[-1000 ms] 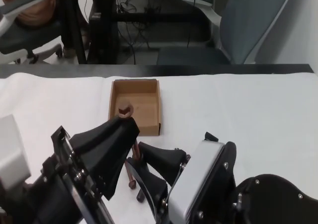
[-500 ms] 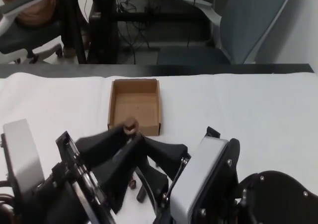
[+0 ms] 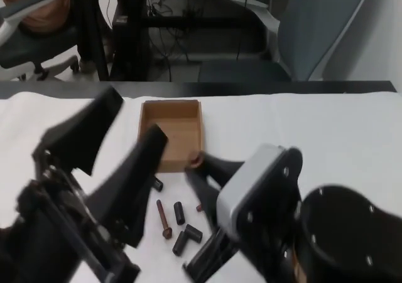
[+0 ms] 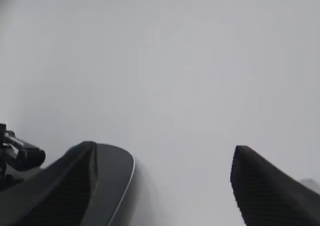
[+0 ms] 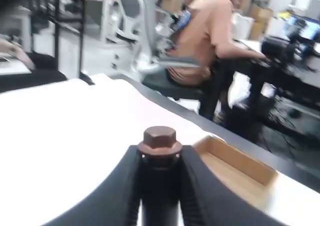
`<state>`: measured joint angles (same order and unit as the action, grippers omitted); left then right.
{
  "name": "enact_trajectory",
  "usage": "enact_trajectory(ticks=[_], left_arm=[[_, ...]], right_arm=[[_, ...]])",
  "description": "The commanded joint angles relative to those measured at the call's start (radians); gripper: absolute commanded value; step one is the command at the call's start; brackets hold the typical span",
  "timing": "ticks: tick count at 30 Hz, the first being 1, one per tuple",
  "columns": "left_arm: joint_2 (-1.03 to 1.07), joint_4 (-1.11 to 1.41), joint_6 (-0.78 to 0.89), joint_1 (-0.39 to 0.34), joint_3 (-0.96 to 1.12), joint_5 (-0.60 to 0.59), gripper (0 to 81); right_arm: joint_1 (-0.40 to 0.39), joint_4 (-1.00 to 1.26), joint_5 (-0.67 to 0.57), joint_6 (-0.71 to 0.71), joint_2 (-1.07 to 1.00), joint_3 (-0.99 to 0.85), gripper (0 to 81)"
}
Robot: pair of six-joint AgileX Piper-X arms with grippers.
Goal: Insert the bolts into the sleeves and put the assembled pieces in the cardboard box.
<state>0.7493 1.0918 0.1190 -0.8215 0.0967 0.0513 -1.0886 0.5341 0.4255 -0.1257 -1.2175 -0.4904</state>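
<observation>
Right wrist view: my right gripper (image 5: 160, 158) clamps the sleeved rust-brown hex bolt (image 5: 160, 138); I'd release it low inside the brown cardboard box (image 5: 239, 163); left gripper (image 4: 172, 158) gapes wide

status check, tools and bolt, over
Left tool open over white cloth. Right tool shut on bolt, sleeve under its head, near cardboard box. Loose bolt and sleeves lie on cloth short of the box.

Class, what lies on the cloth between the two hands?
In the high view, a loose bolt and several dark sleeves lie on the white cloth between the open left hand and the right hand, shut on a second bolt.
</observation>
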Motion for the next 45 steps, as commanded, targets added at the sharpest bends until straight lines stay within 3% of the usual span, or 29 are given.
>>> enact_trajectory(ticks=[1, 2, 3, 6, 12, 16, 20, 27, 37, 40, 42, 44, 45], left_arm=[[-0.037, 0.062, -0.022, -0.004, 0.001, -0.015, 70.0], [-0.051, 0.016, -0.022, -0.004, 0.001, -0.015, 68.3], [-0.066, -0.023, -0.022, -0.004, 0.001, -0.015, 55.6], [-0.106, -0.212, -0.019, -0.007, 0.001, -0.057, 0.0], [-0.152, -0.721, -0.006, -0.007, 0.001, -0.061, 1.8], [-0.174, -0.916, -0.002, -0.007, 0.001, -0.044, 1.8], [-0.235, -1.016, 0.002, -0.007, 0.001, 0.015, 1.8], [-0.346, -1.200, 0.002, -0.003, 0.001, 0.054, 1.8], [-0.396, -1.214, 0.008, -0.003, 0.001, 0.067, 1.8], [-0.396, -1.218, 0.013, -0.003, 0.001, 0.067, 1.8], [-0.396, -1.218, 0.015, -0.003, 0.001, 0.067, 1.8], [-0.396, -1.218, 0.015, -0.003, 0.001, 0.067, 1.8], [-0.396, -1.218, 0.015, -0.003, 0.001, 0.067, 1.8]], right_arm=[[0.091, -0.029, -0.022, 0.023, 0.012, -0.018, 0.6], [0.129, -0.054, -0.046, 0.033, 0.012, -0.030, 0.6], [0.166, -0.094, -0.087, 0.041, 0.004, -0.049, 0.6], [0.250, -0.229, -0.164, 0.034, -0.047, -0.143, 0.6], [0.336, -0.377, -0.267, 0.000, -0.278, -0.430, 0.6], [0.376, -0.481, -0.329, 0.019, -0.445, -0.622, 0.6], [0.421, -0.615, -0.397, 0.099, -0.599, -0.820, 0.6], [0.456, -0.773, -0.426, 0.093, -0.813, -1.064, 0.6], [0.466, -0.859, -0.431, 0.103, -0.960, -1.139, 0.1], [0.466, -0.859, -0.440, 0.103, -0.960, -1.139, 11.9], [0.466, -0.859, -0.440, 0.103, -0.958, -1.151, 30.8], [0.462, -0.865, -0.440, 0.117, -0.943, -1.158, 57.1], [0.460, -0.868, -0.440, 0.133, -0.931, -1.159, 64.8]])
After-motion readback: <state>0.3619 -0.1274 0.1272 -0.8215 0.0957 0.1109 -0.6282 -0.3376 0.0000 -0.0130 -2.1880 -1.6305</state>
